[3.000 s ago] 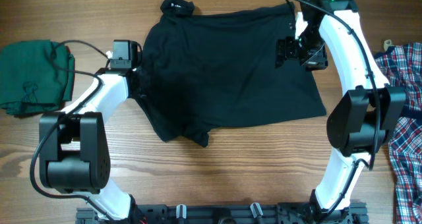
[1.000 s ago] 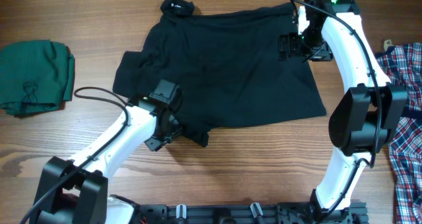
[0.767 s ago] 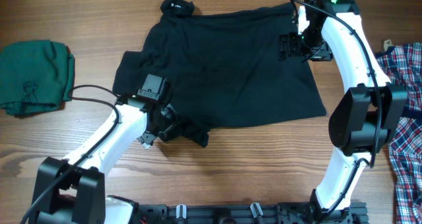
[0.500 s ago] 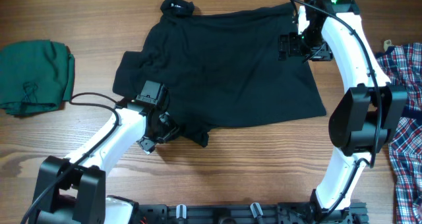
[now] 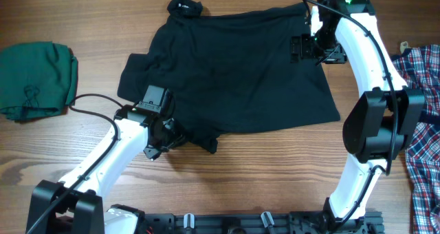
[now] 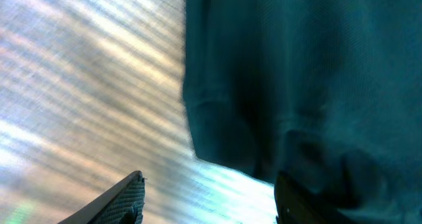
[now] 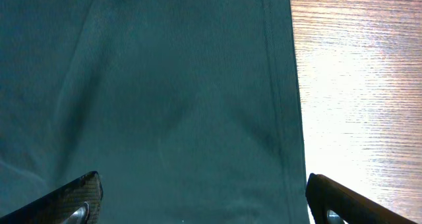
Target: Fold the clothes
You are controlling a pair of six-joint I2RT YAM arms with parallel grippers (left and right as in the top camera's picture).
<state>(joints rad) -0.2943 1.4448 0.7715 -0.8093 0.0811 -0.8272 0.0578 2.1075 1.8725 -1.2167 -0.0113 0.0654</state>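
The clothes (image 5: 234, 69), a black short-sleeved shirt, lie spread flat across the middle of the table, a sleeve at the far left corner. My left gripper (image 5: 168, 133) is low at the shirt's near left corner, beside a bunched fold. In the left wrist view it (image 6: 208, 201) is open: one finger stands over bare wood, the other over the dark fabric (image 6: 297, 66), whose edge runs between them. My right gripper (image 5: 303, 49) hovers over the shirt's far right part. In the right wrist view it (image 7: 204, 204) is wide open above the hem (image 7: 283, 85), holding nothing.
A folded dark green garment (image 5: 34, 79) lies at the left edge. A red-white-blue plaid shirt (image 5: 423, 124) sits at the right edge, behind the right arm. The left arm's cable (image 5: 89, 100) loops over the wood left of the shirt.
The left arm left the shirt's left sleeve, now spread out, and came to the near left corner. Over the last second it slid a little left with closing jaws. The right arm stayed still.
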